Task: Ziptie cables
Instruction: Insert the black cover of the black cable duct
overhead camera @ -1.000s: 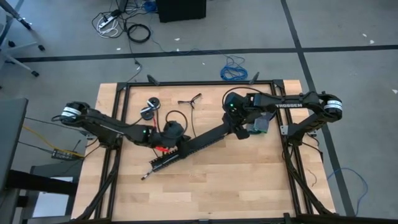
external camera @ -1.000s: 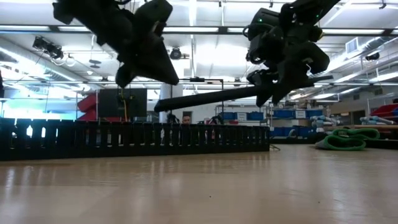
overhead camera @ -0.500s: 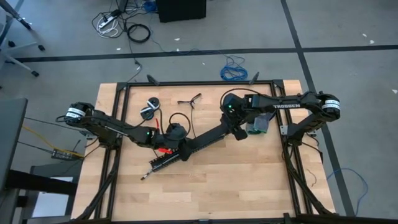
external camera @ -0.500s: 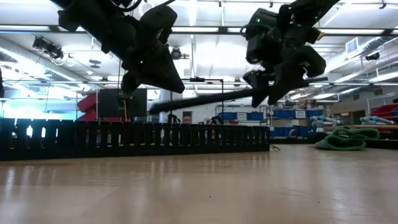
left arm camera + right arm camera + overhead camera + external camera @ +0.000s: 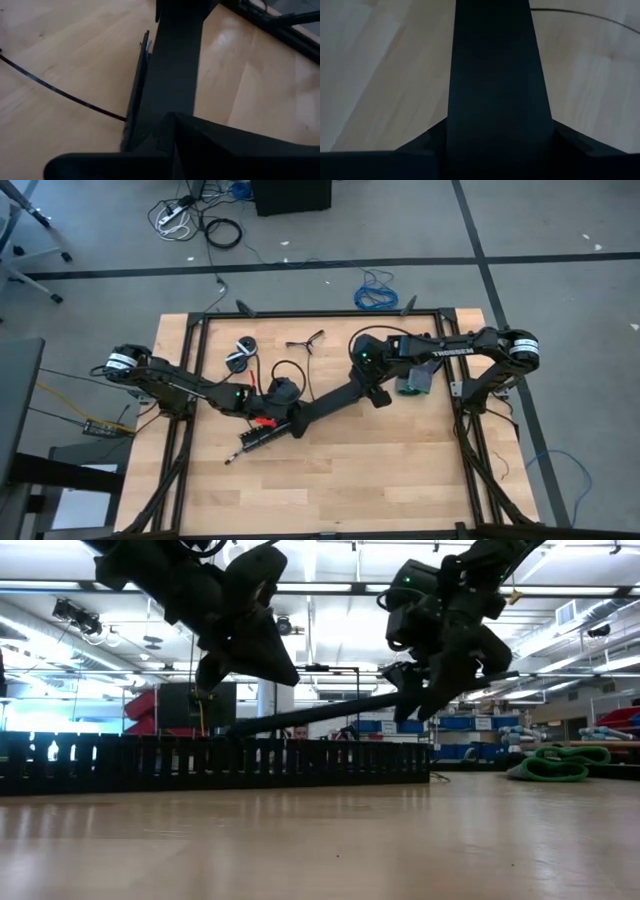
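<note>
Leftward shift of right gripper (image 5: 376, 388) since a second ago, with a drop of the long black strip's (image 5: 320, 408) left end toward the table (image 5: 400, 470). Right fingers clamped on the strip's right end, well above the wood in the low view (image 5: 418, 695); strip broad and dark between those fingers in the right wrist view (image 5: 495, 65). From there, slanting down toward near-left, across the table's middle (image 5: 320, 712).

Left gripper (image 5: 283, 402) pressed together, poised over the strip's lower half; no telling whether anything pinched. Same strip running ahead of it in the left wrist view (image 5: 172, 60), beside a thin black wire (image 5: 50, 87) on the wood.

Perforated black strip (image 5: 200, 762) lying on edge across the table in the low view.

Thin black strips, apparently the zipties (image 5: 305, 340), splayed on the far part of the table, between the two arms and apart from both grippers. Cables: a thin black one looping on the table beside the left gripper.
</note>
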Motion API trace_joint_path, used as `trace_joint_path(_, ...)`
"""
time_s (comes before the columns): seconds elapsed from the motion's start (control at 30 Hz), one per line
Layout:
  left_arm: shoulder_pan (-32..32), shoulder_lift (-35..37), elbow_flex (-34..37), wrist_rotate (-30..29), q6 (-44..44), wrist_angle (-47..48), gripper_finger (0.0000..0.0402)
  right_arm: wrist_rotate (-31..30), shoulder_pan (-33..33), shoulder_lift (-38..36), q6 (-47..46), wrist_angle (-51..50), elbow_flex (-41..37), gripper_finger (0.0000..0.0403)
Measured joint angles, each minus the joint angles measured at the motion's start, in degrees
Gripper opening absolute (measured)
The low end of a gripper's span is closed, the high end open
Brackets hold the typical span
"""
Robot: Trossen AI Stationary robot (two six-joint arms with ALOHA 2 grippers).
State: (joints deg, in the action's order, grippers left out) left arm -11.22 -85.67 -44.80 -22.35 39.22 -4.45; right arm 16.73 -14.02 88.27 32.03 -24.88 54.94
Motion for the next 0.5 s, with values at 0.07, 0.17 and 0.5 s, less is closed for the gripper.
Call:
trace_joint_path(0.07, 0.00, 0.00, 0.00, -0.02, 0.00, -0.59, 0.0000, 0.00, -0.04, 0.00, -1.12, 1.07, 0.00, 0.0221)
trace_joint_path(0.17, -0.02, 0.00, 0.00, -0.04, 0.20, -0.44, 0.0000, 0.05, -0.06, -0.25, -1.23, 1.84, 0.00, 0.0223)
trace_joint_path(0.5, 0.00, -0.21, 0.00, -0.46, 0.15, -0.26, 0.0000, -0.07, -1.38, -0.33, -0.86, 2.47, 0.00, 0.0218)
